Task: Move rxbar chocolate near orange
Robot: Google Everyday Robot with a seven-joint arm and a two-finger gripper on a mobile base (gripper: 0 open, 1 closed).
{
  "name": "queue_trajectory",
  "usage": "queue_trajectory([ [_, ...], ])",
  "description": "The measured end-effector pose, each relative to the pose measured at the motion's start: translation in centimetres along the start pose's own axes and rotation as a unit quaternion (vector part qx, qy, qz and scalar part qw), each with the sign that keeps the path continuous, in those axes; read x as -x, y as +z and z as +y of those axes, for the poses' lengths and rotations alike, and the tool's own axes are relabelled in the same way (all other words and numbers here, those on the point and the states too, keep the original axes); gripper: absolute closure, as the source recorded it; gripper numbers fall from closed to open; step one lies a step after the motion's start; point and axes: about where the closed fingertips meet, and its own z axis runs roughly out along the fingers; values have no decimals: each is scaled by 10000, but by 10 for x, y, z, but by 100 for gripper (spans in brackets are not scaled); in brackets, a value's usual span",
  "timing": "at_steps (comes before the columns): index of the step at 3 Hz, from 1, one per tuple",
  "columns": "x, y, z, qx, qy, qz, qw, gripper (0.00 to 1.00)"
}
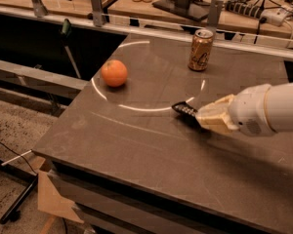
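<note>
The rxbar chocolate [184,109], a thin black bar with white lettering, sticks out to the left from between the tan fingers of my gripper [205,117]. The gripper is shut on it and holds it just above the table, right of centre. Part of the bar is hidden by the fingers. The white arm reaches in from the right edge. The orange [114,72] sits on the table's far left part, well to the left of the bar and apart from it.
A gold-tan drink can [200,49] stands upright at the back of the grey table [136,150]. A metal rail [151,30] runs behind the table. The table's left and front edges drop to the floor.
</note>
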Motion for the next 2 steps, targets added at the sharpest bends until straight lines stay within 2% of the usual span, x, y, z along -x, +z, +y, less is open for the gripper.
queue_trajectory([
  [2,63,57,17,548,-244,-250,9979,100],
])
